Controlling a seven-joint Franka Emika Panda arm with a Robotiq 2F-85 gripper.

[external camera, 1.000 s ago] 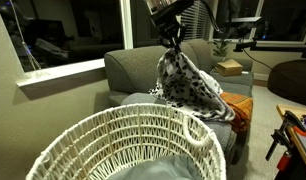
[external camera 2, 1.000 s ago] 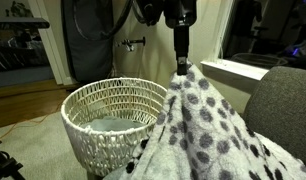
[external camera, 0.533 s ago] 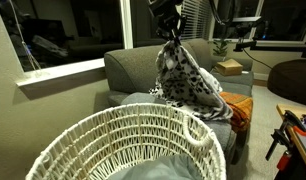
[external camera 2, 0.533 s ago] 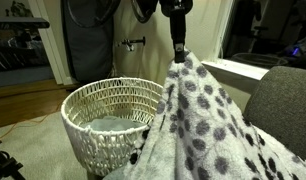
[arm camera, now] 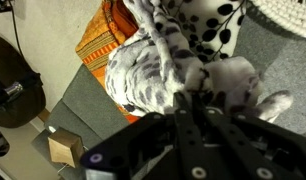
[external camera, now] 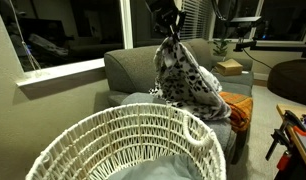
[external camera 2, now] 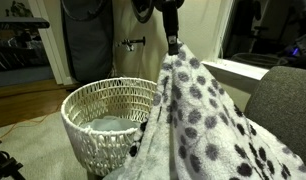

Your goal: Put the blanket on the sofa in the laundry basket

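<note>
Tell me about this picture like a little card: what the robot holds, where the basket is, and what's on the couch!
gripper: shut on the blanket, pinching its top
blanket: hangs in a peak, lower part draped on the sofa
laundry basket: on the floor near the sofa, blanket not in it
also on sofa: orange throw beside the blanket

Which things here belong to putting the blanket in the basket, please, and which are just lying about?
For the job: blanket, gripper holding it, basket, sofa.
Just lying about: orange throw, cardboard box.
</note>
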